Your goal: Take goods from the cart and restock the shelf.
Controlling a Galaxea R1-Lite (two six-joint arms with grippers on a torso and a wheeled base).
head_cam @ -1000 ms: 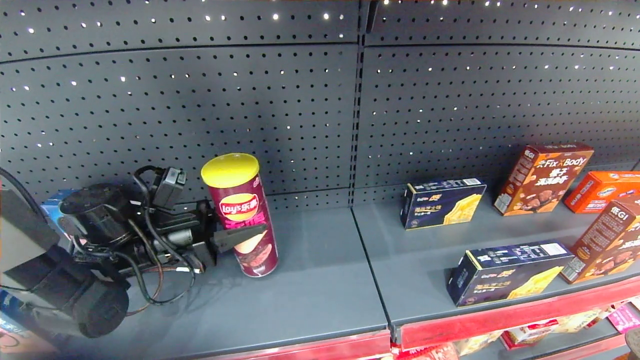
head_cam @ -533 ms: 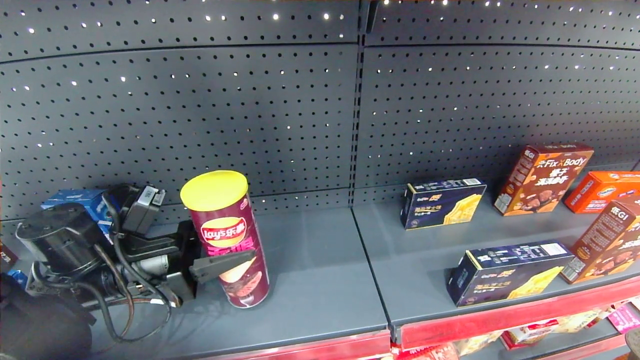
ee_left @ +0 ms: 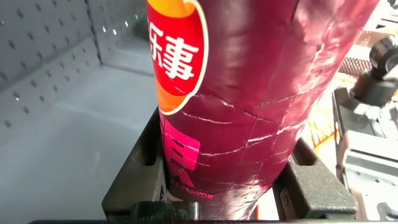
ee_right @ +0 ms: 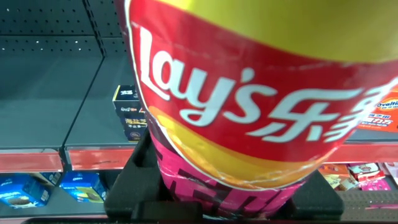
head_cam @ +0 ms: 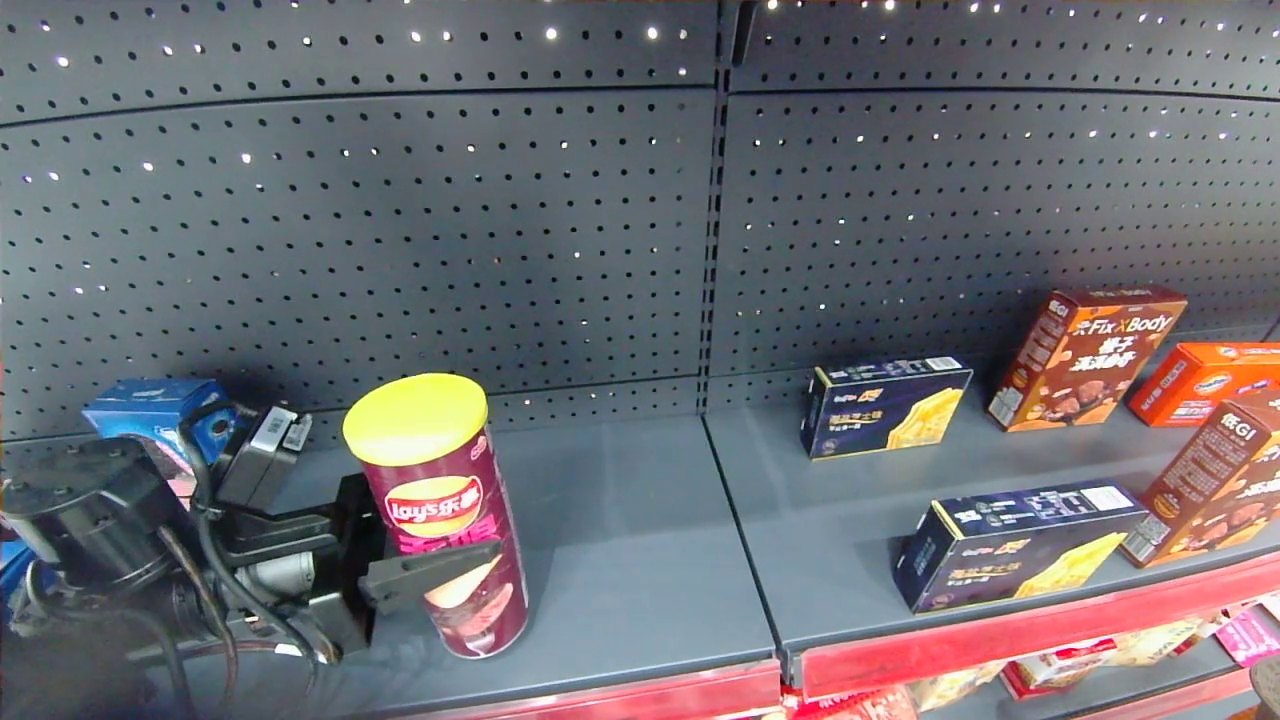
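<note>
Since a second ago the left gripper (head_cam: 445, 572) has carried the maroon cylindrical chip can (head_cam: 440, 500) with its yellow plastic lid leftward and toward the front edge of the grey metal shelf board (head_cam: 620, 560). Its claw is clenched round the can's lower half. The can leans slightly, and whether its base touches the board is hard to tell. The right gripper (ee_right: 224, 199) grasps a second chip can (ee_right: 249, 106), red, yellow and pink, with its top and base cut off.

On the board's right half lie two navy-and-yellow cardboard boxes (head_cam: 885, 405) (head_cam: 1015, 545), one behind the other. Beside them are two brown cardboard boxes (head_cam: 1085, 355) (head_cam: 1215, 480) and one orange cardboard box (head_cam: 1205, 380). The nearer brown one and the orange one are cut off at the edge. One blue cardboard box (head_cam: 150, 405) sits behind the left arm, partly hidden.
</note>
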